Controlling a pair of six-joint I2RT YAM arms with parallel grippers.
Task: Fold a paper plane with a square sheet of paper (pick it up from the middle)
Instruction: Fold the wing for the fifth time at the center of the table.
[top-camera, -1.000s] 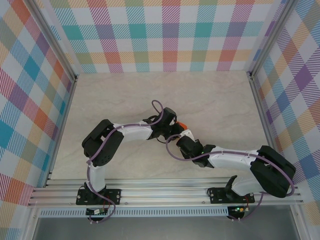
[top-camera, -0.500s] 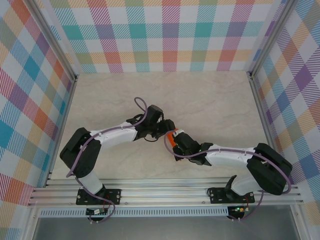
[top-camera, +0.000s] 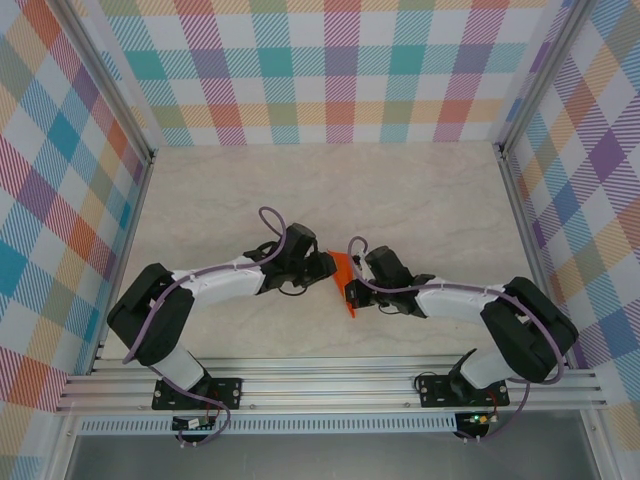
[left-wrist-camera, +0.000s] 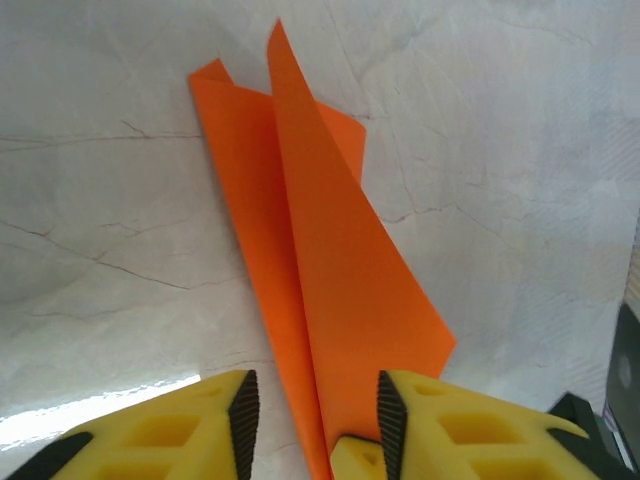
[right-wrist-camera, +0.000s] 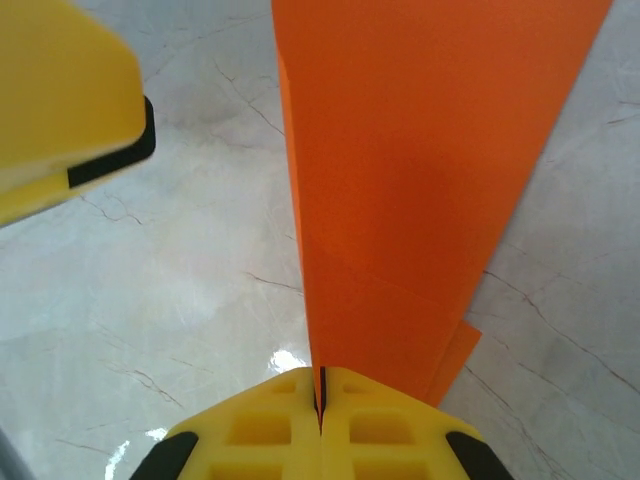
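Observation:
The square sheet of paper (top-camera: 344, 277) is bright orange and folded into a long pointed dart with a centre crease. My right gripper (right-wrist-camera: 321, 385) is shut on the crease at one end, and the paper (right-wrist-camera: 420, 180) stands up from its fingers. My left gripper (left-wrist-camera: 316, 425) faces it from the left with the jaws apart. The paper (left-wrist-camera: 330, 260) runs between its two ribbed pads, and neither pad presses it. In the top view the left gripper (top-camera: 327, 268) and the right gripper (top-camera: 352, 291) meet at the paper near the table's middle front.
The pale marbled table (top-camera: 420, 200) stretches behind the arms to checked walls on three sides. A metal rail (top-camera: 330, 385) runs along the near edge by the arm bases. One yellow finger (right-wrist-camera: 60, 110) of the left gripper shows at the upper left of the right wrist view.
Both arms have drawn left. The left jaws have opened off the paper, then narrowed a little. The right gripper stayed shut on the paper, which now shows more between them.

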